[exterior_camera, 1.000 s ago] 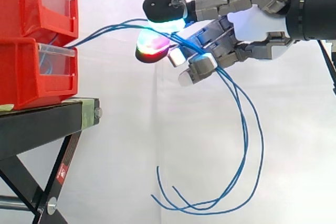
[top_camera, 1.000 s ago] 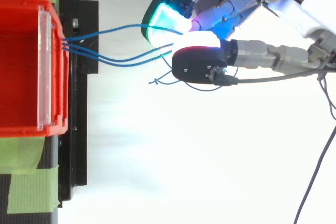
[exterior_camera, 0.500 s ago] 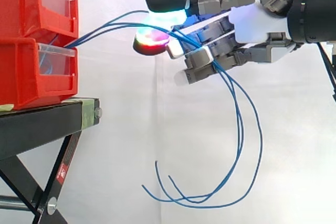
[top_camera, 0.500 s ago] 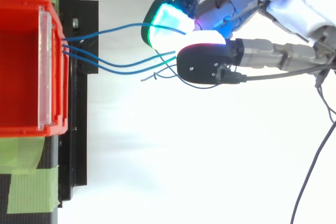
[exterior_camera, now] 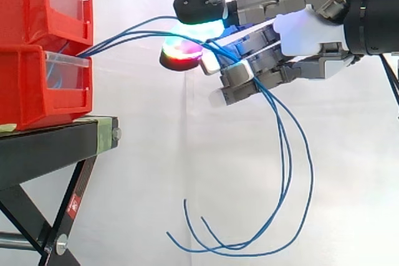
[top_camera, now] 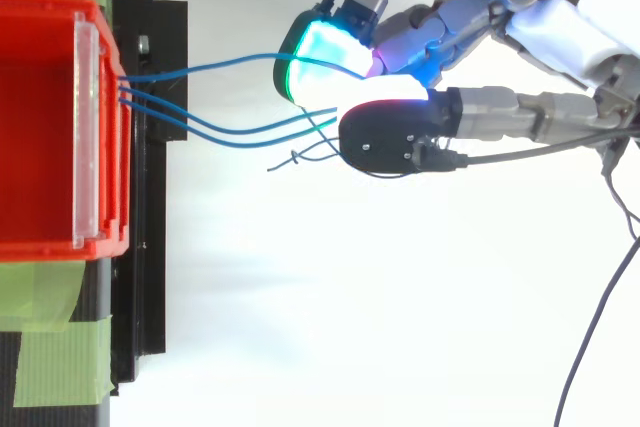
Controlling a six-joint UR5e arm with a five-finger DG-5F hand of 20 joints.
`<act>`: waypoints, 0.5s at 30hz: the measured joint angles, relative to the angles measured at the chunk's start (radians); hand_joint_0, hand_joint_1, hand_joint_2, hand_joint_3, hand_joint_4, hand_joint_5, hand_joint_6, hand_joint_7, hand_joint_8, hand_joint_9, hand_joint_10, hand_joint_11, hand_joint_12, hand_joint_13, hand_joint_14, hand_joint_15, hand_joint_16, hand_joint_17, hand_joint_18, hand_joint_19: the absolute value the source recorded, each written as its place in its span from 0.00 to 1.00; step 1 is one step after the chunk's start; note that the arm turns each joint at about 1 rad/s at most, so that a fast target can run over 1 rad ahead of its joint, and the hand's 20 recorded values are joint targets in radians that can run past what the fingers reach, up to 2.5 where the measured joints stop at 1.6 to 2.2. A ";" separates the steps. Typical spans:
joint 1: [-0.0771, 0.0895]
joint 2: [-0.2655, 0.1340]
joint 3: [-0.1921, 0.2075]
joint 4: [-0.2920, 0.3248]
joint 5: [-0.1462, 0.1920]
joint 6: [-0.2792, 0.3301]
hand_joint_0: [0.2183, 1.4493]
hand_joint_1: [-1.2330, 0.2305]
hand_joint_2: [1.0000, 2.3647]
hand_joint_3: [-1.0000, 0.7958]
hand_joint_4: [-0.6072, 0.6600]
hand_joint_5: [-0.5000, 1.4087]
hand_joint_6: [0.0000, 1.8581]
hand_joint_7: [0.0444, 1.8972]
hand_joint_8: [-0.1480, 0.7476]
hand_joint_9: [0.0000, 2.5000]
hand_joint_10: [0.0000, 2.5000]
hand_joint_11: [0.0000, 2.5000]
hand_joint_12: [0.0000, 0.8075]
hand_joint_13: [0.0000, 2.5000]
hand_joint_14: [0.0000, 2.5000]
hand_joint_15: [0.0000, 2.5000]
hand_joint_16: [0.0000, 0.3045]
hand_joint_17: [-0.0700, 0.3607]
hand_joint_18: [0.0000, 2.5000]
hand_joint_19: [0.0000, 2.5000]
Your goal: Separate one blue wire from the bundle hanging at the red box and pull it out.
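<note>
Hand (exterior_camera: 305, 32) clamped on the blue wires (exterior_camera: 118, 34): my glowing fingertips (exterior_camera: 199, 9) pinch them from above and below, well clear of the lower red bin (exterior_camera: 37, 85). Wires span from the bin's front opening to my pads, then the loose ends hang looped below my palm.

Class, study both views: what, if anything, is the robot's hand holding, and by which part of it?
The hand pinches blue wires mid-length between its glowing pads; how many are gripped cannot be told.
</note>
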 measured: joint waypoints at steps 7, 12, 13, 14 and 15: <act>0.000 0.000 0.000 0.000 0.000 0.004 0.37 0.24 0.01 0.50 0.63 0.15 0.48 0.41 0.53 0.38 0.01 0.43 0.47 0.49 0.00 0.59 0.17 0.44 0.27 0.14; 0.000 0.000 0.000 0.000 0.000 0.005 0.37 0.23 0.01 0.49 0.63 0.15 0.48 0.41 0.53 0.36 0.01 0.43 0.46 0.47 0.00 0.61 0.17 0.44 0.26 0.14; 0.000 0.000 0.000 0.000 0.000 0.005 0.37 0.23 0.01 0.49 0.63 0.14 0.48 0.41 0.53 0.35 0.01 0.42 0.46 0.47 0.00 0.61 0.17 0.44 0.26 0.14; 0.000 0.000 0.000 0.000 0.000 0.005 0.36 0.22 0.01 0.49 0.63 0.14 0.48 0.41 0.53 0.35 0.01 0.42 0.46 0.46 0.00 0.61 0.17 0.44 0.26 0.14; 0.000 0.000 0.000 0.000 0.000 0.006 0.37 0.22 0.01 0.48 0.63 0.14 0.48 0.42 0.53 0.35 0.01 0.42 0.46 0.46 0.00 0.61 0.17 0.44 0.26 0.13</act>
